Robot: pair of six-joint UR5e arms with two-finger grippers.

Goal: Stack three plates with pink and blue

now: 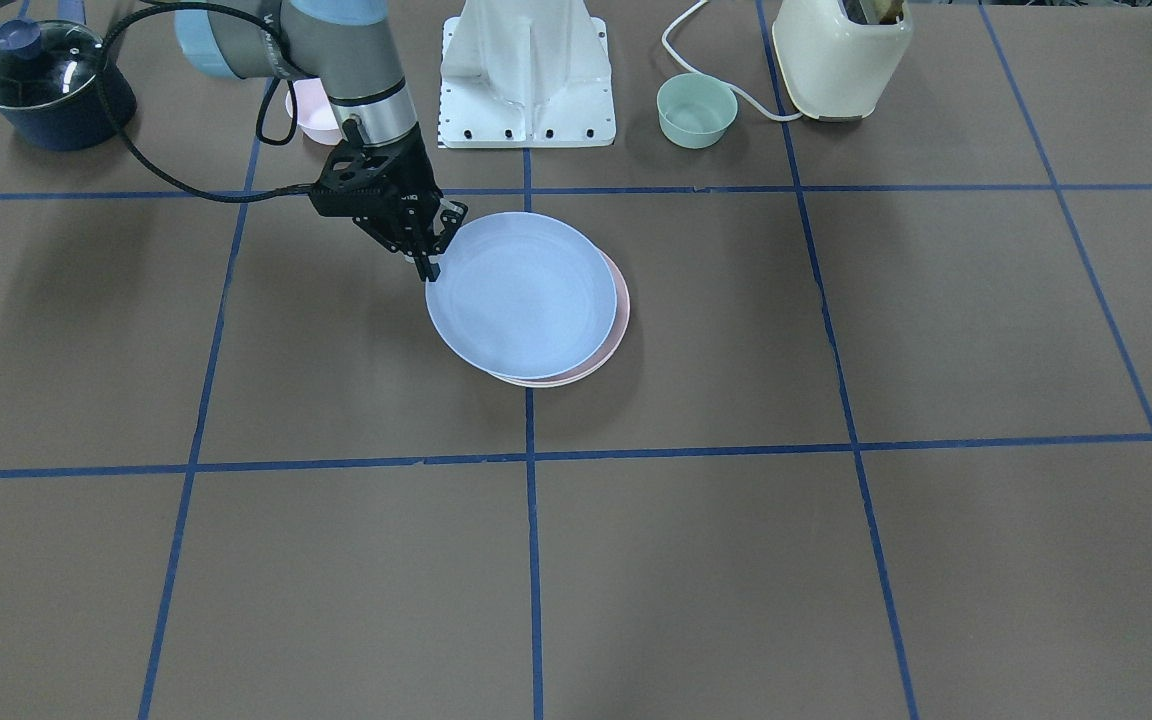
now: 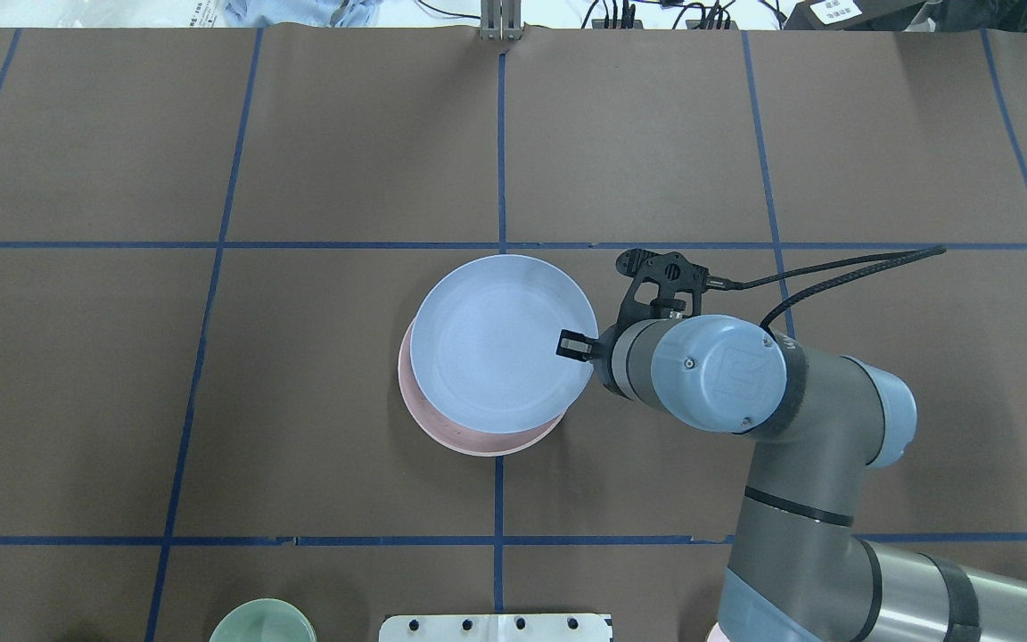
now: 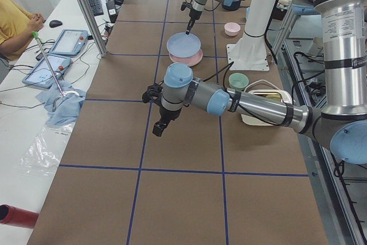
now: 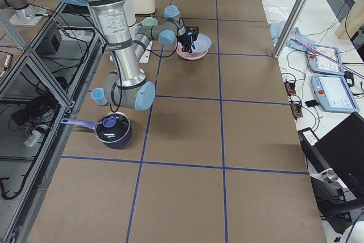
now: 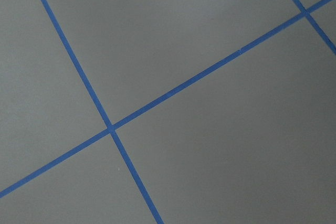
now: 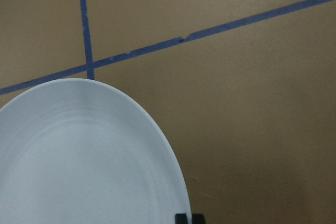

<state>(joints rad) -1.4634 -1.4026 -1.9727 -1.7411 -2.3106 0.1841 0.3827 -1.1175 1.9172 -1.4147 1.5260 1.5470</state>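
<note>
The blue plate (image 1: pixel 521 295), face up, hangs over the pink plate (image 1: pixel 619 318) near the middle of the table (image 1: pixel 736 580). The right end effector (image 1: pixel 429 252) is closed on its rim, at the edge toward the robot's right, so the plate extends from the fingers toward the robot's left. The pink crescent shows on opposite edges in the two steep views, which suggests the blue plate is raised rather than resting. In both views it sits slightly to the robot's right of the pink plate. Being round, it has no long axis; only centring matters. A cream plate cannot be made out with certainty. The left end effector (image 3: pixel 158 129) hovers well apart above the table, and whether it is open or closed cannot be told. The right arm is much the nearer.
</note>
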